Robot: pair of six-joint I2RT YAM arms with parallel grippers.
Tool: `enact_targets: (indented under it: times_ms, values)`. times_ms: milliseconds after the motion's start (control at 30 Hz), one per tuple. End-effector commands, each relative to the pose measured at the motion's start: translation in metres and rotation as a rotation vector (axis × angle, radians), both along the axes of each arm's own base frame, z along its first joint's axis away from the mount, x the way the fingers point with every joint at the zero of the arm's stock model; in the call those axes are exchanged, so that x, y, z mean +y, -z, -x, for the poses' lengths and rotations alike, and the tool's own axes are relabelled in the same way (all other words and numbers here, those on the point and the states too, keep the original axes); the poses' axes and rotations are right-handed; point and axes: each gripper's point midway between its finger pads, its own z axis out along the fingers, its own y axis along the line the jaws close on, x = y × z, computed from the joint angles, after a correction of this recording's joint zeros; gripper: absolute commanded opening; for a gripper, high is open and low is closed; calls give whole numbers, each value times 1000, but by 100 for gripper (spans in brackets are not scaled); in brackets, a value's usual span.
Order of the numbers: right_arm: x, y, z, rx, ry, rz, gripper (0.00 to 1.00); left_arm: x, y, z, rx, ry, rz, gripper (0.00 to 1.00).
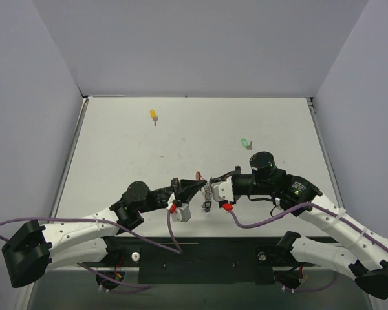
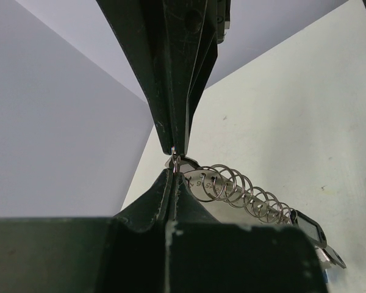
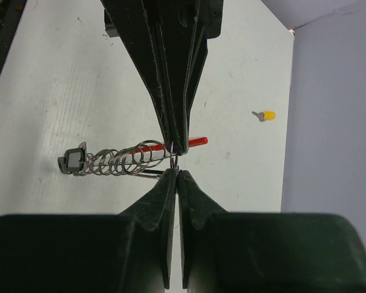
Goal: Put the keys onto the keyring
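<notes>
Keyring (image 1: 207, 194) pinched from two sides, centre frame.
The left gripper (image 2: 175, 160) and right gripper (image 3: 177, 160) are clamped on its wire; one grip should be kept firm while the other is freed for the yellow key (image 1: 154, 115), upper left.

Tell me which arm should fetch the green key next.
Right, probably. The green key lies just past the right arm's wrist, far from the left arm. The left pincer and right pincer are both shut on the keyring, so the left could hold it alone while the right lets go.
</notes>
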Motion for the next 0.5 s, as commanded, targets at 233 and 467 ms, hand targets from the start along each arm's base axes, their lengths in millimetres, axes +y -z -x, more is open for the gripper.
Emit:
enact_targets:
  times_ms: [233, 467]
  values:
    - [3, -14, -4, -8, -2, -47, 0, 1, -31, 4, -64, 14, 84, 0]
    - [-7, -23, -9, 11, 37, -77, 0, 3, -31, 1, -84, -4, 65, 0]
